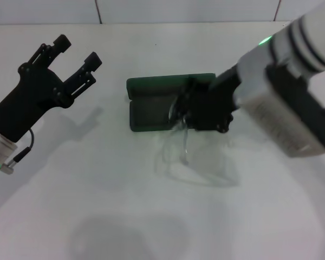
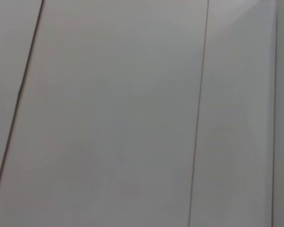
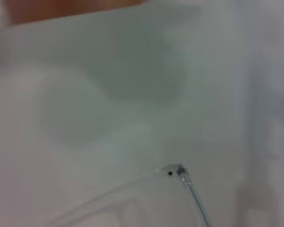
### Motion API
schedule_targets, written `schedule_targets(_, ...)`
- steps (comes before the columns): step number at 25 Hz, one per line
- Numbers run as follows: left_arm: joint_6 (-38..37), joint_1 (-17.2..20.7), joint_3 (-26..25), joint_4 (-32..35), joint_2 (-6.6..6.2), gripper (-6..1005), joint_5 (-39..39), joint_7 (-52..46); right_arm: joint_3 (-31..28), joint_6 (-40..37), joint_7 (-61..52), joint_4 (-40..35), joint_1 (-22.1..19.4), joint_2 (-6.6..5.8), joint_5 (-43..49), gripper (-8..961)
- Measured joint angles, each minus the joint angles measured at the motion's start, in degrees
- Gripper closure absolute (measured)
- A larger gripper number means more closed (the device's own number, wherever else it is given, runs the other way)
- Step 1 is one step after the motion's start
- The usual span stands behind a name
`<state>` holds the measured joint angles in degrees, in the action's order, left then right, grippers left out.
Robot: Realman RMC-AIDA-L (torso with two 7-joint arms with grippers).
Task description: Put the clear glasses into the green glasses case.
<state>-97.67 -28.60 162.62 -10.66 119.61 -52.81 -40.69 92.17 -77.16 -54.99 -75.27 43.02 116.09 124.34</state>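
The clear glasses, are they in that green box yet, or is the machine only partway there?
Partway. The green glasses case already lies open on the table. The right hand holds the clear glasses at the case's right end; most of the frame hangs outside it, toward the near side. Still left: laying them inside and letting go. The left hand waits open, off to the left.

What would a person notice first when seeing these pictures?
First, the right pincer holding the clear glasses at the right end of the open green glasses case, mid-table. Next, the left pincer, open and idle, raised at the far left.
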Motion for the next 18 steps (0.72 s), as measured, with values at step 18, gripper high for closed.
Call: schedule_targets(18, -4.5, -3.8, 0.2, 1.5, -0.24, 182, 4.1, 0.0, -29.5, 0.4, -13.3, 12.4, -13.7, -0.96, -33.2, 838)
